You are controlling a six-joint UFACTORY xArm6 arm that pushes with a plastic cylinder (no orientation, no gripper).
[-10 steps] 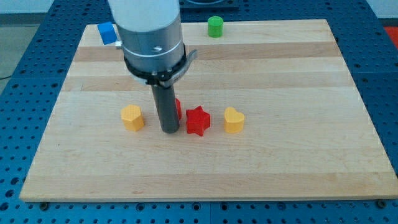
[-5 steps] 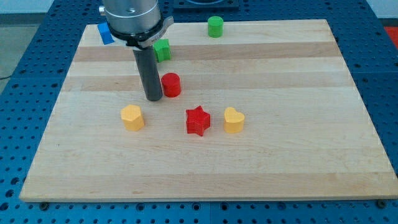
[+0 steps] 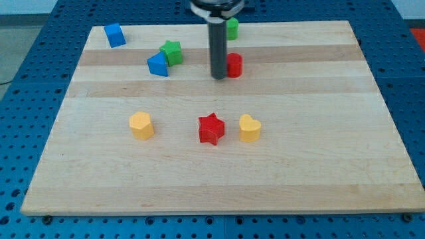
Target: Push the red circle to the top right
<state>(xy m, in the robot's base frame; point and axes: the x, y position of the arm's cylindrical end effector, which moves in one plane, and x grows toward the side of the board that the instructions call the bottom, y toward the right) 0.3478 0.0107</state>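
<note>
The red circle (image 3: 234,65) stands on the wooden board (image 3: 319,133), a little right of the board's middle and toward the view's top. My tip (image 3: 218,77) touches the board just left of the red circle, against its left side. The dark rod rises from there to the arm's grey end at the view's top.
A green cylinder (image 3: 232,27) is at the top edge, partly behind the rod. A green star (image 3: 172,52) and a blue triangle (image 3: 157,64) sit at upper left, a blue block (image 3: 115,34) in the top left corner. A yellow block (image 3: 141,125), red star (image 3: 211,129) and yellow heart (image 3: 250,128) line the middle.
My tip has moved toward the view's top and to the right, and the red circle has slid with it from beside the red star to near the green cylinder. Most of the arm's body has left the view.
</note>
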